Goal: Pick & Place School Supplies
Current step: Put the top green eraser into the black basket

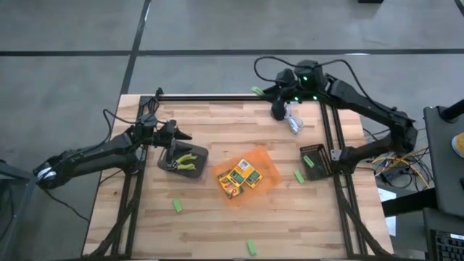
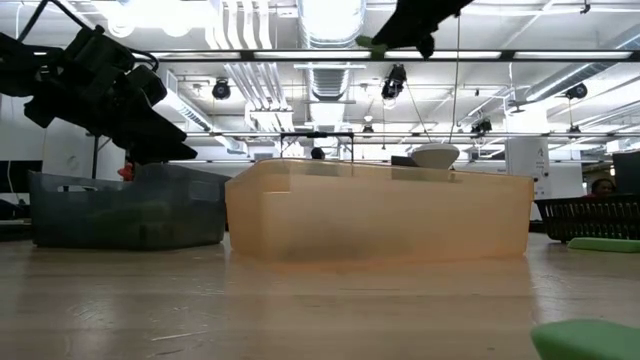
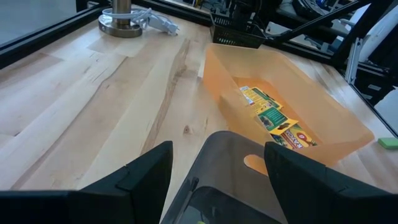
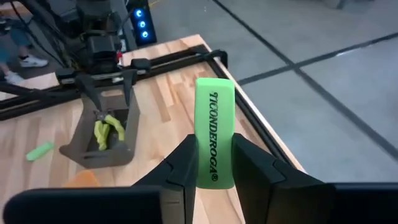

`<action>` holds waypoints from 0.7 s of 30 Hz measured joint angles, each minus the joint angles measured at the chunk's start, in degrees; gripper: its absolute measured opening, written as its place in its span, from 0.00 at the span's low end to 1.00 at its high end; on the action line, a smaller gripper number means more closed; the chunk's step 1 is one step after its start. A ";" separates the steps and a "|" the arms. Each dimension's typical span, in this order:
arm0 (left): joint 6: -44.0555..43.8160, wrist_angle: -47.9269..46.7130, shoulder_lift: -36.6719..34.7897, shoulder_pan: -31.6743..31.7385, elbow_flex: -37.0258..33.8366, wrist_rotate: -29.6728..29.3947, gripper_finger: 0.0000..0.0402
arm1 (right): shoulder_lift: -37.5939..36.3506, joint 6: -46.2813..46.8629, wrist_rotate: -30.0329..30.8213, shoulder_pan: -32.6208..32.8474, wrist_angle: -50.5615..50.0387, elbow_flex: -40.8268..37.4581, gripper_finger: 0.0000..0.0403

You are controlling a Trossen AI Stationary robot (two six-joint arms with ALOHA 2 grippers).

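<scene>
My right gripper (image 4: 214,163) is shut on a bright green eraser (image 4: 214,127) printed TICONDEROGA, high over the table's far edge (image 1: 257,90). My left gripper (image 3: 217,168) is open and hovers over the grey tray (image 1: 183,159); one pair of yellow-green pliers lies in that tray. Crayon boxes (image 1: 239,176) lie flat in the orange tray (image 1: 268,168). More green pieces rest on the wood (image 1: 177,206), (image 1: 250,247), (image 1: 299,175). Another one lies in the black basket (image 1: 313,159). My right gripper pinches the green eraser by its lower half (image 4: 214,168), one finger on each long side. The fingers (image 4: 180,165) lie along it, and its free end (image 4: 214,90) sticks out past the tips. It is lifted clear, high above the table (image 2: 372,43).
The white lamp with its cable (image 1: 292,116) sits near the far right of the table. A black frame rail (image 1: 210,97) runs along the far edge. Bare wood lies between the grey tray and the near edge (image 1: 217,232).
</scene>
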 joint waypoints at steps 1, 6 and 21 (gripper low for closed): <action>0.00 0.02 0.00 0.00 0.00 0.00 0.65 | -1.22 0.01 0.81 0.43 0.51 -1.09 0.19; 0.00 0.01 0.00 0.00 0.00 0.00 0.65 | -7.78 0.92 3.38 2.85 4.25 -7.83 0.20; 0.00 0.00 0.00 0.00 0.00 0.00 0.65 | -30.61 15.71 3.80 6.84 10.22 -31.15 0.21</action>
